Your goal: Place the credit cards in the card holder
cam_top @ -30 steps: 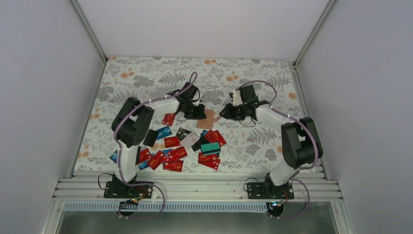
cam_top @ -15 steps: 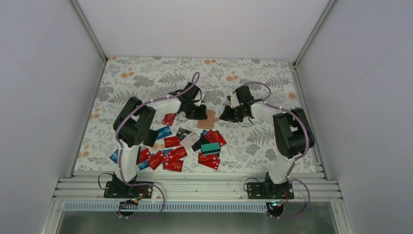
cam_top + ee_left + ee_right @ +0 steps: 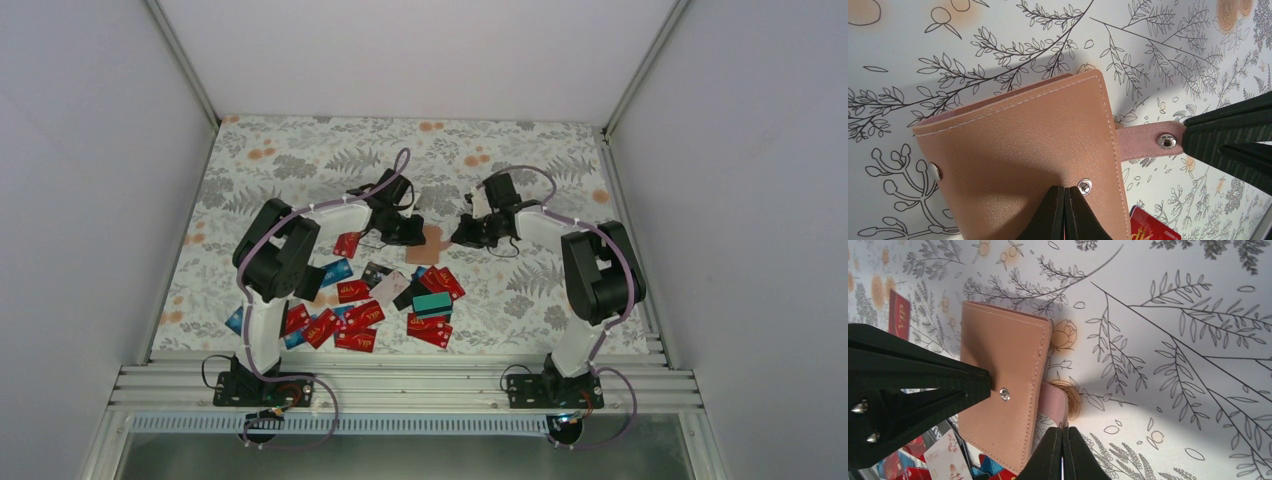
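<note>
left pincer [image 3: 1064, 194] shut, resting on card holder [image 3: 1013, 150] cover, right pincer [image 3: 1062, 434] clamped on its strap [image 3: 1054, 400], credit cards [image 3: 362, 315] just beside, tablecloth [image 3: 300, 160] beyond

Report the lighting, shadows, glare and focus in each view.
Top external view: even, diffuse light, no glare, the card holder small but sharp. Left wrist view: soft shadow on the tablecloth above the holder, mild sheen on its leather, all in focus. Right wrist view: soft shadow beside the holder; the left gripper is near-black, with little detail.

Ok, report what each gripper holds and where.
Right gripper pinches the card holder by its pink strap's end. Left gripper, shut, rests on the cover beside the stud; grip cannot be told.
</note>
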You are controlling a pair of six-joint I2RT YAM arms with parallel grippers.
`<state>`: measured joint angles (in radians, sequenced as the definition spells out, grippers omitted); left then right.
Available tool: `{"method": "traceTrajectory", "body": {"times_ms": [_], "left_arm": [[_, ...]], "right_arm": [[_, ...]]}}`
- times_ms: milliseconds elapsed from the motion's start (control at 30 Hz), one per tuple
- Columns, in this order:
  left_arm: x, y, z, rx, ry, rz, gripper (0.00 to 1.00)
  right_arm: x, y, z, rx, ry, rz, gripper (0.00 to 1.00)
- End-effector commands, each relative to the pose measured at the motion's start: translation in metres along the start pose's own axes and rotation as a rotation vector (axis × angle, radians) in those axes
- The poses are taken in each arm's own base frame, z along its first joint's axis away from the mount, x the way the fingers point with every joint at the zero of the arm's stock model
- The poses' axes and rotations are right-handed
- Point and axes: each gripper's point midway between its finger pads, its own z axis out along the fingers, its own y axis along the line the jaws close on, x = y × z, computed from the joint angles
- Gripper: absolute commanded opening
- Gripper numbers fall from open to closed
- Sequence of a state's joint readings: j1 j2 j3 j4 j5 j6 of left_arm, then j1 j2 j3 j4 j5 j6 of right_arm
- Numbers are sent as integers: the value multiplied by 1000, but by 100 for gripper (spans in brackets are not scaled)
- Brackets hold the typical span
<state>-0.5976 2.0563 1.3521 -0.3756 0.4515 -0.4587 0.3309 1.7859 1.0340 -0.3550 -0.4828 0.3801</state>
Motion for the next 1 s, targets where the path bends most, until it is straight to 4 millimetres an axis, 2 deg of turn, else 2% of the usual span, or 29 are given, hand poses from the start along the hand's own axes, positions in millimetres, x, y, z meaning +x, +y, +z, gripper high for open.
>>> {"method": "traceTrajectory", "body": {"times_ms": [0,367,967], "left_arm": [[12,11,11,-36,41,-14,5],[15,12,13,-30,35,-25,4],[17,9,16,3,34,-23,4]], "right_arm": [[-8,19,-2,-49,1,-33,4],[-5,50,13,-83,52,-76,4],[2,51,38,-43,106,-68,4]]}}
